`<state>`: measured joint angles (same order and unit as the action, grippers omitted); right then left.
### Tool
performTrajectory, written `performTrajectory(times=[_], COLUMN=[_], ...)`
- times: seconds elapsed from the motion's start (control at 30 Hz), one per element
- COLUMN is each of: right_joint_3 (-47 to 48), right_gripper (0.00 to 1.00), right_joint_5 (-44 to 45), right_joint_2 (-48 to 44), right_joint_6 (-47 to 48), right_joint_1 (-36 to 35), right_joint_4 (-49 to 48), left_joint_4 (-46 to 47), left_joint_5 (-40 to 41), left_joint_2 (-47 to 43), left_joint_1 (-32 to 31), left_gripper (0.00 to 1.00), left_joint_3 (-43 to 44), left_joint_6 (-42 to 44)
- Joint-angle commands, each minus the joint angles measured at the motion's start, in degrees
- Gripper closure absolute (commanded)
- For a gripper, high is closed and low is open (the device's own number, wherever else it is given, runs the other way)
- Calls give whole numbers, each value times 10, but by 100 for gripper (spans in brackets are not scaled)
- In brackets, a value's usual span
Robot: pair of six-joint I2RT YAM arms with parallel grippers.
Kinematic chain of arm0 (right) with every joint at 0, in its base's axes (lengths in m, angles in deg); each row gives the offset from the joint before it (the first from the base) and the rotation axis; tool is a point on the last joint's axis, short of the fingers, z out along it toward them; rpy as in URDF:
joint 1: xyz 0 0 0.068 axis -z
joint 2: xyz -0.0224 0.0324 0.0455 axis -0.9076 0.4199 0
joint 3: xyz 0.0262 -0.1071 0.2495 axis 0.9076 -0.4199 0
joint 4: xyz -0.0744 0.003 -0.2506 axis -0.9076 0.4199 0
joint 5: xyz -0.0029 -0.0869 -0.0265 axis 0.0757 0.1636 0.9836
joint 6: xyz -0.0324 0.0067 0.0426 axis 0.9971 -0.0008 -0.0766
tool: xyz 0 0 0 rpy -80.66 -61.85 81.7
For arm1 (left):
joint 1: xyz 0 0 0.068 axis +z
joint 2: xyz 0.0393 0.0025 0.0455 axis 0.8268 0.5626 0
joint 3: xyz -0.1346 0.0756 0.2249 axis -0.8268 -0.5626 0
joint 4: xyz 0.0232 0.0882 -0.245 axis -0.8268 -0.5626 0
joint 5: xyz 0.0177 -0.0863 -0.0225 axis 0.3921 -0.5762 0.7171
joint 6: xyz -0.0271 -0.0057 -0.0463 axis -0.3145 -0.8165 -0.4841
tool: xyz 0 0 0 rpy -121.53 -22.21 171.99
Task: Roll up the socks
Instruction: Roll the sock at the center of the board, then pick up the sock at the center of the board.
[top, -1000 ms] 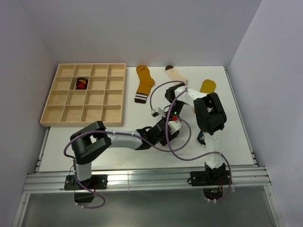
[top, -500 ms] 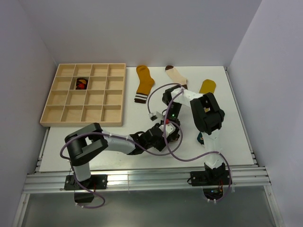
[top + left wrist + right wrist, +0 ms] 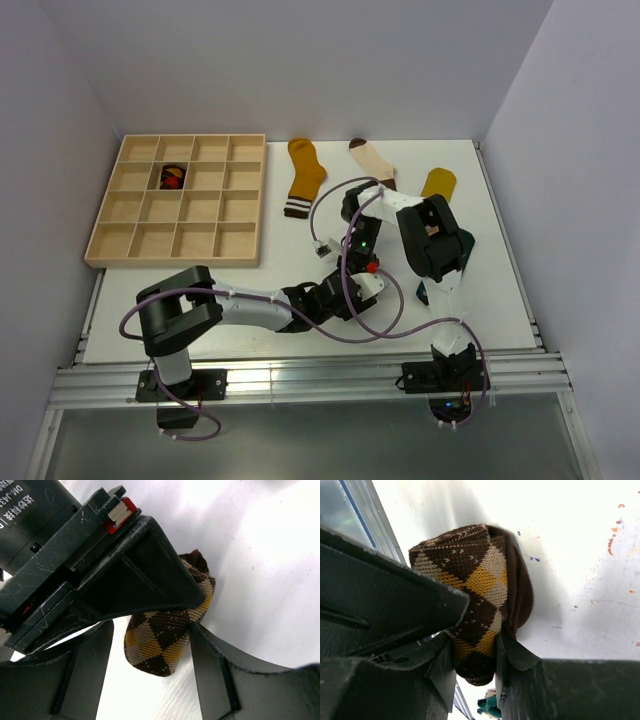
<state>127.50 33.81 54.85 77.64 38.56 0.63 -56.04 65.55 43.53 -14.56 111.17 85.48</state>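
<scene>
White table [image 3: 500, 280], right hand [image 3: 476, 652] clamping rolled argyle sock [image 3: 475, 565], left hand [image 3: 150, 647] agape around it, grip unseen overhead.

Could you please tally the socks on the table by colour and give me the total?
Mustard sock with striped cuff: 1
Cream and brown sock: 1
Yellow sock: 1, partly hidden by the arm
Teal sock: 1, mostly hidden
Brown argyle sock roll: 1
Total: 5
</scene>
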Motion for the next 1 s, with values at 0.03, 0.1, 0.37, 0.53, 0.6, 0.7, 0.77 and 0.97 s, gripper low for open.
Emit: performTrajectory(times=[0.03,0.1,0.37,0.53,0.6,0.7,0.77,0.97], right_joint_3=[0,1,12,18,19,20,20,23], right_gripper=[77,77,76,76,76,76,76,75], right_joint_5=[38,38,40,40,41,42,42,44], right_joint_2=[36,38,46,52,54,55,56,57], right_joint_6=[5,5,5,5,5,6,7,4], right_joint_1=[-7,-7,-8,-8,-9,-9,-10,-11], right_joint_4=[-59,-58,-47,-42,-41,-39,-39,-41], left_joint_4=[-16,-29,-40,-45,-47,-50,-48,-68], left_joint_5=[12,1,-14,-21,-19,-24,-39,-88], left_joint_2=[4,18,67,91,98,107,106,111], left_joint_1=[-3,-3,-3,-1,0,7,12,26], left_gripper=[32,32,31,31,31,31,32,79], left_joint_3=[20,37,73,85,89,95,96,108], left_joint_6=[42,42,63,70,74,68,63,40])
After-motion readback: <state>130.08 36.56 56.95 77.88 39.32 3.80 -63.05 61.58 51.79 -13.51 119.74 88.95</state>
